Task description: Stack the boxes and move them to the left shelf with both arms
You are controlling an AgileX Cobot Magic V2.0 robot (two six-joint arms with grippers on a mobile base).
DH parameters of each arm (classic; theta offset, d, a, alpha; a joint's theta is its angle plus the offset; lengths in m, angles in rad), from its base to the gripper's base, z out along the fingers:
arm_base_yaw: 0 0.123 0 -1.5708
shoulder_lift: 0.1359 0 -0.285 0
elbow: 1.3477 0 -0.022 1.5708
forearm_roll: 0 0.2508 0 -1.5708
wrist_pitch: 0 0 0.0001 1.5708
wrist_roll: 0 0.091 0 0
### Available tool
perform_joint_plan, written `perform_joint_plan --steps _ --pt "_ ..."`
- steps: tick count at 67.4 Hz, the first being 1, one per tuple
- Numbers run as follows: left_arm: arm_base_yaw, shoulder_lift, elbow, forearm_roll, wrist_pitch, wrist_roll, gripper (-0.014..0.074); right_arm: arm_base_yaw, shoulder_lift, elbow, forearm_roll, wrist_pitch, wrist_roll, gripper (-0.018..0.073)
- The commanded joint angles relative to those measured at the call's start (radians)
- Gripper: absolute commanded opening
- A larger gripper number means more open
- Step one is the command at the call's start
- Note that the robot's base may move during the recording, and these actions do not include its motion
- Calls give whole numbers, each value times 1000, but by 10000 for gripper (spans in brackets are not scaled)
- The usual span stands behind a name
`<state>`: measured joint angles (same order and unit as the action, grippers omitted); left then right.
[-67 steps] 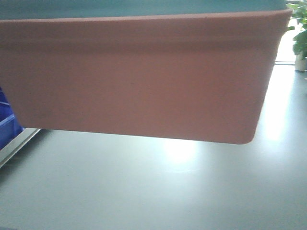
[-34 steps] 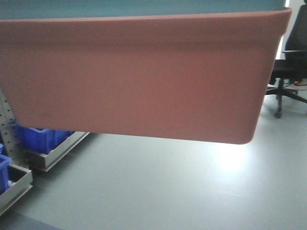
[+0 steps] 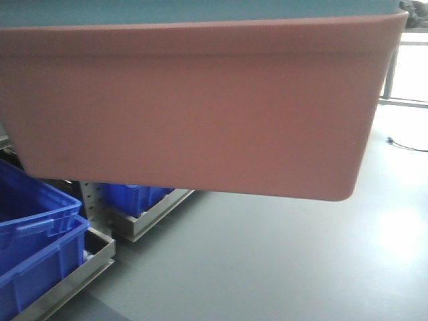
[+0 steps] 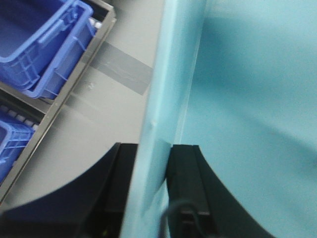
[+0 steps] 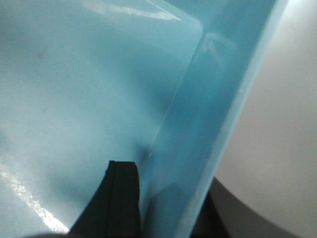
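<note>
Close against the front camera, two stacked bins fill the upper frame. One salmon pink bin (image 3: 194,107) has smooth matte tapered walls, a rounded lower corner and a rolled rim. One light turquoise bin (image 3: 194,10) sits inside it, and only a strip of that bin shows above the pink rim. The pair hangs clear of the grey floor (image 3: 281,267), which shows beneath it.

Low at the left, three dark blue crates (image 3: 33,234) sit in a steel rack (image 3: 100,244) near the floor. Two are stacked in front and one is farther back.

Each wrist view shows one black tool. The left tool (image 4: 151,163) is closed over the turquoise bin's side wall (image 4: 168,89), with one finger on each face. The right tool (image 5: 163,198) pinches the opposite wall (image 5: 208,114). Its inner finger (image 5: 124,198) lies against the glossy inside of the bin, and a dark part shows outside the rim.
</note>
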<state>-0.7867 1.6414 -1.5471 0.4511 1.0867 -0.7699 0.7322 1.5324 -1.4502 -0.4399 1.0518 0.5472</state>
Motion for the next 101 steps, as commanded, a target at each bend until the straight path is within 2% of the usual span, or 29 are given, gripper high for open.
perform_joint_plan --steps 1,101 --pt "-41 -45 -48 -50 -224 -4 -3 30 -37 -44 80 -238 -22 56" --pt "-41 -45 -48 -50 -224 -4 -3 30 -37 -44 80 -238 -22 56"
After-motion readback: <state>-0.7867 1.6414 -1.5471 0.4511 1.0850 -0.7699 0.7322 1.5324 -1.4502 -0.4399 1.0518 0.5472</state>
